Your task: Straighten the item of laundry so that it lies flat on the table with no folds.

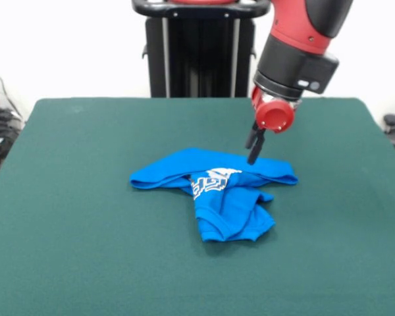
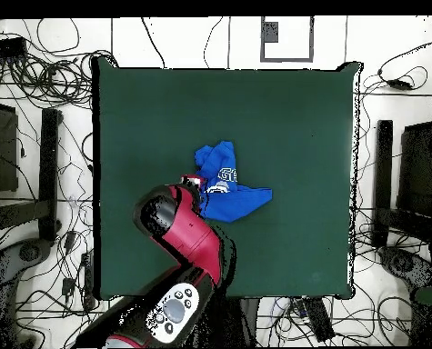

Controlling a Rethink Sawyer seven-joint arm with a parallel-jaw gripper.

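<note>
The bright blue item of laundry (image 1: 217,191) lies crumpled near the middle of the dark green table (image 1: 79,210). Its white lettering is partly tucked into folds, and one part is doubled over toward the front. My gripper (image 1: 254,153) points down at the garment's far edge, right of the lettering, with its tip at or just above the fabric. In the overhead view the red arm (image 2: 178,227) covers the gripper and one end of the laundry (image 2: 233,191), which lies on the table (image 2: 292,118).
The black pedestal frame (image 1: 197,52) rises behind the table's far edge. Tangled cables (image 2: 65,245) and dark equipment (image 2: 410,173) lie on the floor along both sides of the table. Green tabletop surrounds the garment.
</note>
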